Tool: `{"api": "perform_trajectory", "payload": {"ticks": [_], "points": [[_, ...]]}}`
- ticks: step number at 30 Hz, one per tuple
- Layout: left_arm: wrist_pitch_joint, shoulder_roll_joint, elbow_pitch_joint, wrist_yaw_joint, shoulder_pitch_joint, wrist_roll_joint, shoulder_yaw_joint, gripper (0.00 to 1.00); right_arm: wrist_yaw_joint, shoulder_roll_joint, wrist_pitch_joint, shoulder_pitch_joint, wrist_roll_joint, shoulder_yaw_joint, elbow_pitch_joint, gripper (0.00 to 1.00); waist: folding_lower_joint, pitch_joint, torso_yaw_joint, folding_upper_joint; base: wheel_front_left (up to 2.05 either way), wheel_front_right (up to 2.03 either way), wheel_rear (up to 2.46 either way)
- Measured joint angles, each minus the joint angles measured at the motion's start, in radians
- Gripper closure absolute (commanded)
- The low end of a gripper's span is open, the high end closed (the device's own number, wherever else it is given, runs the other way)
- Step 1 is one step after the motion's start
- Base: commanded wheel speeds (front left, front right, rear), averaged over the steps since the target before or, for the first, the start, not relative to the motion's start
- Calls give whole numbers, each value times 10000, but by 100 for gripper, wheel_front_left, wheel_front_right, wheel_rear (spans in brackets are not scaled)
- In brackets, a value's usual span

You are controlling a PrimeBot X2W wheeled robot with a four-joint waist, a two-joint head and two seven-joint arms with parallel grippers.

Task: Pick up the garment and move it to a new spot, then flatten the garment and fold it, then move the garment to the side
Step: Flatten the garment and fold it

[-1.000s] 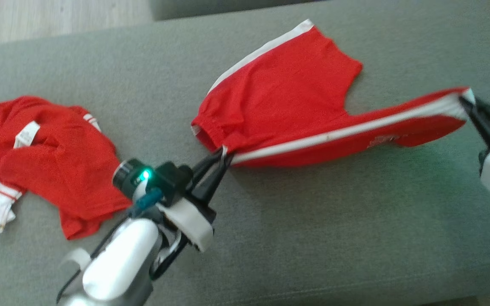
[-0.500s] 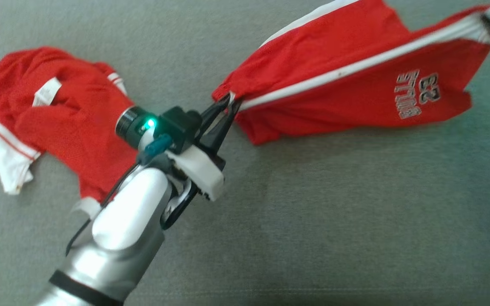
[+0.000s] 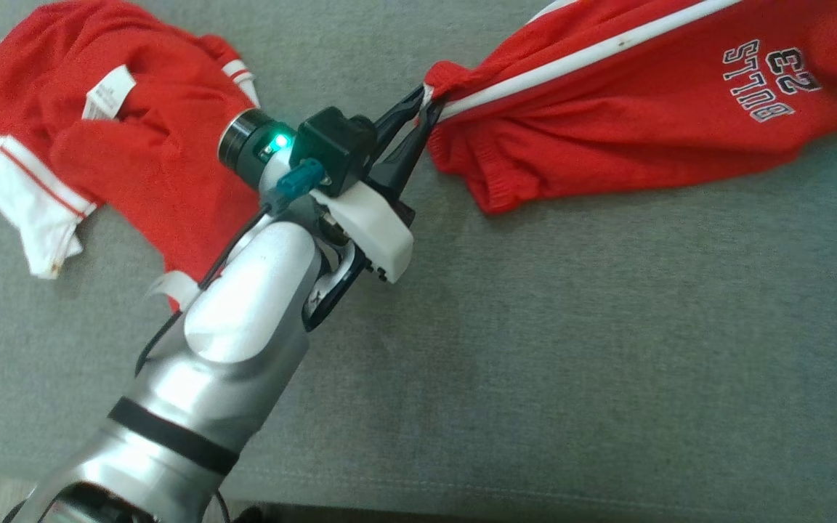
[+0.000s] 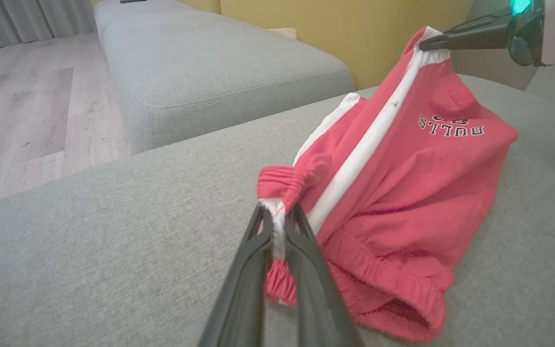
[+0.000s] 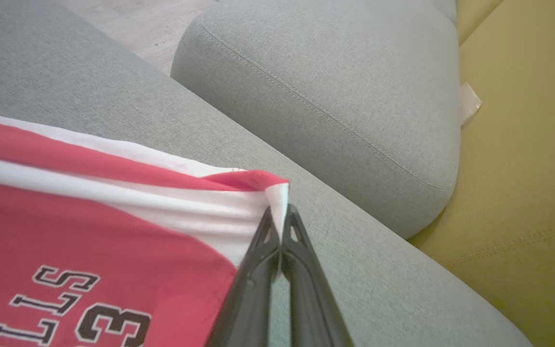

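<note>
The garment is a pair of red shorts [image 3: 644, 109] with a white side stripe and black "BULLS 23" lettering. It hangs stretched between my two grippers, with its lower edge on the grey cushion [image 3: 571, 349]. My left gripper [image 3: 426, 105] is shut on the elastic waistband at the stripe's end, as the left wrist view shows [image 4: 277, 214]. In the right wrist view my right gripper [image 5: 282, 212] is shut on the white hem corner of the shorts [image 5: 65, 231]. That gripper also appears at the top right of the left wrist view [image 4: 424, 44].
A second red and white garment [image 3: 135, 123] lies crumpled at the left, partly behind my left wrist. Beyond the work cushion is another grey cushion [image 4: 210, 62], then wooden floor [image 4: 17, 106]. A yellow surface [image 5: 523, 193] borders the cushions on the right.
The head camera has tilted, shifting the whole picture up. The shorts, earlier spread on the cushion with one leg pulled out, now hang doubled along the stripe, lettering showing. Both grips held.
</note>
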Motion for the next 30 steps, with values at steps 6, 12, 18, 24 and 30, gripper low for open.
{"api": "perform_trajectory", "payload": {"ticks": [6,12,18,24,30], "points": [[-157,-244,502,-17,-398,-12,-127,100,0,46,-115,-803,249,928,612,100,-1,407,408,0,0,0,0],[-201,-322,815,-15,-630,-13,-268,0,0,230,-244,-1218,623,1375,1312,0,-1,592,585,0,0,0,0],[-255,-343,1085,79,-742,-35,-282,0,0,514,-886,-1361,922,1567,1956,0,-1,513,479,0,0,0,0],[-257,-263,1212,211,-682,-132,-56,0,0,943,-2052,-1253,1695,1478,2282,0,-2,52,168,0,0,0,0],[-288,48,617,591,191,-491,754,0,0,1287,-3273,-405,2539,913,2372,0,-3,-675,-256,0,0,0,0]]}}
